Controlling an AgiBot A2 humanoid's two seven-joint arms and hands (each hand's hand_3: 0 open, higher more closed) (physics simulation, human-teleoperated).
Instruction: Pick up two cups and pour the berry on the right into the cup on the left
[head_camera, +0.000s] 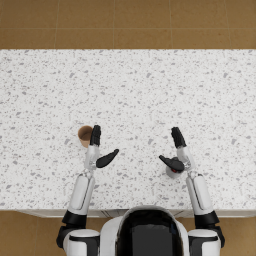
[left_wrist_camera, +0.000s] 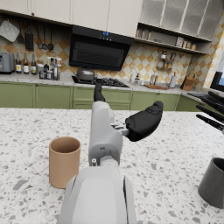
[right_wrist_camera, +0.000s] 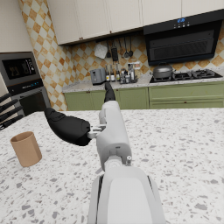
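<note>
Left hand (head_camera: 98, 150) open, empty, just beside brown cup (head_camera: 85, 135) on counter (head_camera: 130, 90). Right hand (head_camera: 176, 152) open, empty, over grey cup (head_camera: 173, 172). Risks: fingers nudge, tip cups; berry, unseen, spills.

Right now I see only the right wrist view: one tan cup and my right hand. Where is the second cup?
Observer: The dark cup stands on the counter close beside the right hand, partly under its thumb in the head view.
Operator: Does the hand hold it?
Observer: No. In the left wrist view the right hand's fingers are spread above the dark cup, apart from it.
Operator: And the left hand?
Observer: The left hand is open beside the tan cup and holds nothing.
</note>
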